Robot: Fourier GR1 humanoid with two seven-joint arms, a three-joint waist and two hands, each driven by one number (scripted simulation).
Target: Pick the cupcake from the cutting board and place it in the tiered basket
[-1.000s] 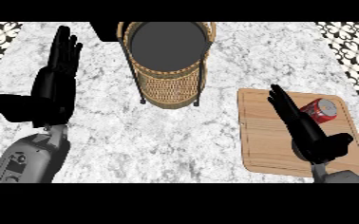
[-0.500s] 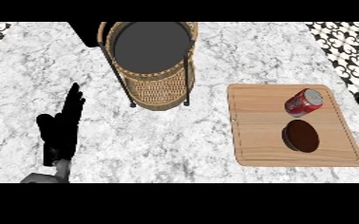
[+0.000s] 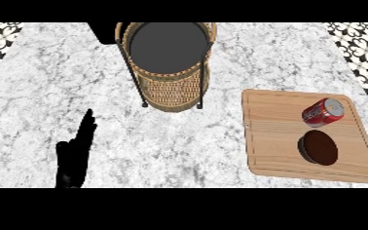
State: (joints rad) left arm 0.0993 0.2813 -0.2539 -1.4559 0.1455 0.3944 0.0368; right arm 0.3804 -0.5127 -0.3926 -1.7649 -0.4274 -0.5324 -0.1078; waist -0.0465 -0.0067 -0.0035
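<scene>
A dark brown cupcake (image 3: pixel 318 147) sits on the wooden cutting board (image 3: pixel 277 126) at the right, seen from above as a round dark disc. The tiered wicker basket (image 3: pixel 170 64) with a dark round tray on top stands at the back centre. My left hand (image 3: pixel 75 156) shows at the lower left, open, fingers straight and pointing up, far from the board. My right hand is out of the picture.
A red soda can (image 3: pixel 323 112) stands upright on the board just behind the cupcake. The white marble counter (image 3: pixel 64 78) spreads around the basket and the board. A patterned strip (image 3: pixel 351 44) runs along the far right edge.
My right hand, which hovered over the board a second ago, has withdrawn out of view and uncovered the cupcake. My left hand has dropped lower towards the bottom edge.
</scene>
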